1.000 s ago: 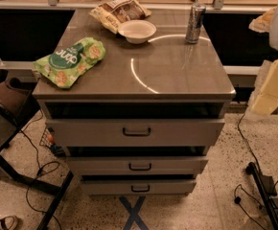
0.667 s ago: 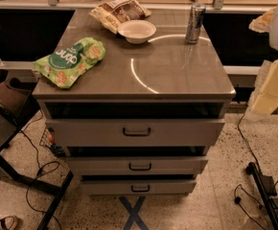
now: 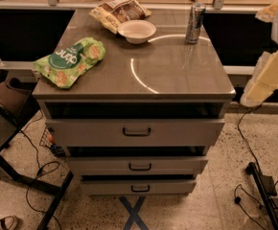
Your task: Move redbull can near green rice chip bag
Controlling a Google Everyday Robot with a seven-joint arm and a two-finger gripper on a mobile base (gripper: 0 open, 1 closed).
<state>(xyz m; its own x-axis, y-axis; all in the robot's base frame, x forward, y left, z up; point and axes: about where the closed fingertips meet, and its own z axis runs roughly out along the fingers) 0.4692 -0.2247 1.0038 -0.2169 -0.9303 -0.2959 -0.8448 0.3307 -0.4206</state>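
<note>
Nothing has shifted since a second ago. We see the redbull can (image 3: 195, 23) upright at the cabinet top's (image 3: 177, 75) far right corner, well apart from the green rice chip bag (image 3: 71, 61) at its left edge. The pale gripper (image 3: 268, 75) shows at the right edge; its fingers are open.

Warm, dim light is cast from above; curved glare is seen on the table (image 3: 187, 73); the gripper (image 3: 261, 83), at the right edge, is brightly lit.

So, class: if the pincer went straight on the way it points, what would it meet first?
Cannot tell: the pincer is only partly in view, right of the cabinet.
</note>
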